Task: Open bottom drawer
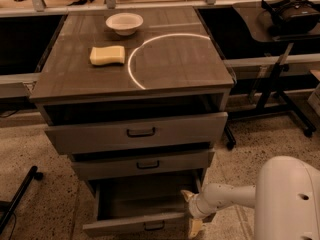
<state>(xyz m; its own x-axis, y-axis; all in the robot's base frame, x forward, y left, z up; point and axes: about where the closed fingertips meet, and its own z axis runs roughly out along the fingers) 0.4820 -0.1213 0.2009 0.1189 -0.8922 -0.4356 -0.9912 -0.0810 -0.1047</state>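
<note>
The bottom drawer (pixel 135 227) is pulled well out of the grey-brown cabinet, its inside showing and its small black handle (pixel 154 226) at the lower edge of view. My gripper (pixel 192 213) reaches in from the right on a white arm (pixel 280 199) and sits at the drawer's right front corner, one finger above and one below it. The middle drawer (pixel 145 164) and the top drawer (pixel 137 132) stand slightly out.
A yellow sponge (pixel 107 55) and a white bowl (pixel 124 22) lie on the cabinet top (pixel 175 59). A black stand with a headset (pixel 290 14) is at the right. A black leg (pixel 17 196) lies on the floor at the left.
</note>
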